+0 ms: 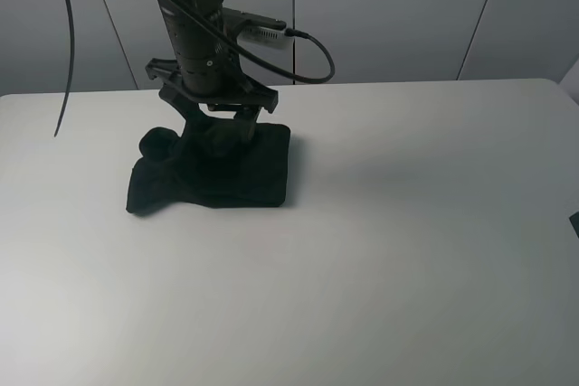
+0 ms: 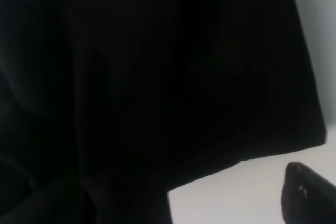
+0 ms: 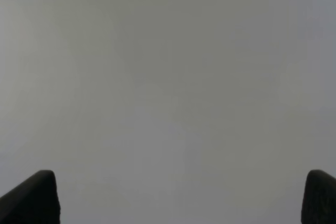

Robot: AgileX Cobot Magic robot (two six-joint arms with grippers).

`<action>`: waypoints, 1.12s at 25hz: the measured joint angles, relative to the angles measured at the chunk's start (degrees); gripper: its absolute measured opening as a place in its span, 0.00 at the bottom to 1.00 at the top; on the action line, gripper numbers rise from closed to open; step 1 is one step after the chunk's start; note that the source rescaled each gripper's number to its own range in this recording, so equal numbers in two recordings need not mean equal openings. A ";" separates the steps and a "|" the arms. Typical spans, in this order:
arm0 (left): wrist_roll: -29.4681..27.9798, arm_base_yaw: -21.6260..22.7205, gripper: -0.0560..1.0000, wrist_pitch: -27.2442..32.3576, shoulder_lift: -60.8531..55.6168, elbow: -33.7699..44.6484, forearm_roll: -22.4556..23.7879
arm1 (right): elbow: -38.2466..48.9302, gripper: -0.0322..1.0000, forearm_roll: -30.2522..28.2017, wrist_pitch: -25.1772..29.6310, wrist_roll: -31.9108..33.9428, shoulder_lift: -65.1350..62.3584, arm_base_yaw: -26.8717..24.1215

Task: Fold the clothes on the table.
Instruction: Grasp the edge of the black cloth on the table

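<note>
The black garment [image 1: 231, 178] lies bunched on the left part of the white desk [image 1: 416, 241], squared along its right edge but lumped and rolled at its left end. The left pincer [image 1: 217, 133] is well above its far side with its jaws spread; in the left wrist view only one fingertip [image 2: 307, 195] shows, over bare desk just beside the cloth's edge (the other is lost against the black fabric). The main risk, as I judge it, is a bad bite: closing down there could take several layers at once, or only the top one, and a lift would then drag the whole bundle instead of turning a clean fold. The rumpled left end could also trail and undo the neat edge. The right pincer [image 3: 178, 198], wide apart over bare desk and well away from the cloth, pins nothing down, so the garment may slide across the smooth desk when pulled.
</note>
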 joint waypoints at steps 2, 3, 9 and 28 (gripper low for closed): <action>-0.89 0.00 0.97 0.00 0.49 0.11 0.68 | 2.14 1.00 0.65 -1.05 0.27 -2.45 0.00; -1.12 0.00 0.97 -0.22 0.77 0.22 0.80 | 2.87 1.00 0.76 -1.29 0.57 -3.44 0.00; -1.95 0.00 0.97 -0.24 2.86 2.00 1.13 | 3.53 1.00 1.00 -3.12 1.20 -10.13 0.00; -7.00 6.59 0.97 3.05 4.09 2.24 8.77 | 3.53 1.00 1.56 -3.33 1.36 -15.58 0.00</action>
